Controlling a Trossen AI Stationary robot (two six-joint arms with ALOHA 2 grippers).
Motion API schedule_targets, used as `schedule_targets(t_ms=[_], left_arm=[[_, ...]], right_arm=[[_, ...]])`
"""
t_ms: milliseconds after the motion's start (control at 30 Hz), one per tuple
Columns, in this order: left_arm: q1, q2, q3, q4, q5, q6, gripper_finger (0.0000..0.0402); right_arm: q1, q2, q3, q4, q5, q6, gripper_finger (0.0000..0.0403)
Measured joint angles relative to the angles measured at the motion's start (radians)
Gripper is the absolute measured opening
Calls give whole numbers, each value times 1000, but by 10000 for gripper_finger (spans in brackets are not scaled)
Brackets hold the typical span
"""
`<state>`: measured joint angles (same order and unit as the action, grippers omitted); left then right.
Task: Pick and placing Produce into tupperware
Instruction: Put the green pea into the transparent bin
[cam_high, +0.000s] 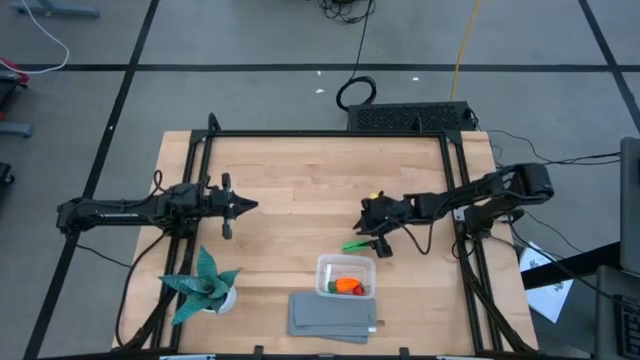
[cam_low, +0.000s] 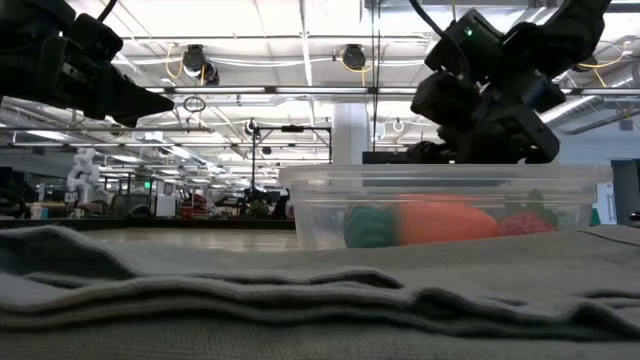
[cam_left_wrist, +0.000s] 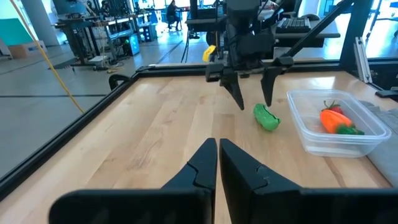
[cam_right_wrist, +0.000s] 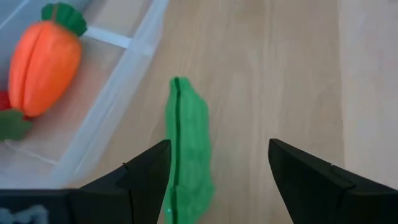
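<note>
Hovering just above the green pod (cam_right_wrist: 186, 155), right gripper (cam_high: 381, 243) with fingers spread wide, nothing between them yet. Pod lying on the bare bench, just outside the tupperware (cam_high: 345, 262) wall, toward the middle of the bench. Worth shifting sideways before dropping: in the right wrist view the pod sits close to one finger rather than centred (a lopsided pinch would likely roll it away). Better to straddle its narrow width, then close gently. Carrot (cam_right_wrist: 45, 59) and red berry (cam_left_wrist: 334, 110) already inside the tupperware, near the front edge of the bench. Left gripper (cam_left_wrist: 217, 163) pressed shut and empty, parked over the left side.

Pod bumpy, elongated, a dark seam along its length. Carrot ridged, glossy orange, green top. Tupperware thin, clear, round-cornered. Bench pale wood.
</note>
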<state>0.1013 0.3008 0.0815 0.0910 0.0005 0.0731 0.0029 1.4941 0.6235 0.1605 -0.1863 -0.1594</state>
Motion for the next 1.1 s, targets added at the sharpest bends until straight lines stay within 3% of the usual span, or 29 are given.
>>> schedule_targets(t_ms=[1100], left_arm=[[0,0,0,-14,0,-4,24]], right_arm=[[39,11,0,2,-25,43,260]])
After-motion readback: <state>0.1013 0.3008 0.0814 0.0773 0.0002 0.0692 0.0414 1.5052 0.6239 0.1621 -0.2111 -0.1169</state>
